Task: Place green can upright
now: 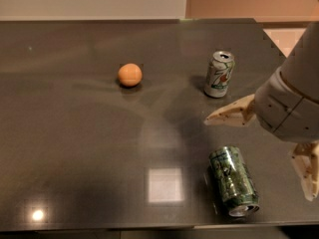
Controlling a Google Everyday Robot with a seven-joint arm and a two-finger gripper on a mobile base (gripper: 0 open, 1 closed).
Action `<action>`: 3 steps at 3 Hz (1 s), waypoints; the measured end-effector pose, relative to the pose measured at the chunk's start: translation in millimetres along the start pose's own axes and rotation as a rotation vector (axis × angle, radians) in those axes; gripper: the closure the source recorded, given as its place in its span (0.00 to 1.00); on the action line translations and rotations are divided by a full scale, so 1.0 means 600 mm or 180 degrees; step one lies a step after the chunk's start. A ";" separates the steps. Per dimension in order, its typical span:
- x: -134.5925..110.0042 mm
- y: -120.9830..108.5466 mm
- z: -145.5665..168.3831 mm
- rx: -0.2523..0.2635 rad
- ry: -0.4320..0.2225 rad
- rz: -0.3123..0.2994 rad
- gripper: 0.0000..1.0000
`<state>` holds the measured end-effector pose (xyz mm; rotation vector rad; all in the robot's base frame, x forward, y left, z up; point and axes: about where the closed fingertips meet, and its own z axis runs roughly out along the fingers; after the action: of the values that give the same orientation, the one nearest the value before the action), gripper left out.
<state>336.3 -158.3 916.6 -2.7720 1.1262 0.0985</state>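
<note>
While the green can [233, 181] lies sideways, the pincer [259, 158] gapes wide near it; one finger partly cropped.

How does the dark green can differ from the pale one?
The green can lies on its side nearer the camera; the pale can stands upright farther back. The green can is dark and mottled; the pale can is whitish with red marks. Both are drink cans. The open gripper hovers beside the green can.
</note>
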 end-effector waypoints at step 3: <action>-0.055 0.042 0.091 -0.0390 0.0063 -0.1785 0.00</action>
<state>294.7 -144.9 863.7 -3.0831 0.3202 0.0768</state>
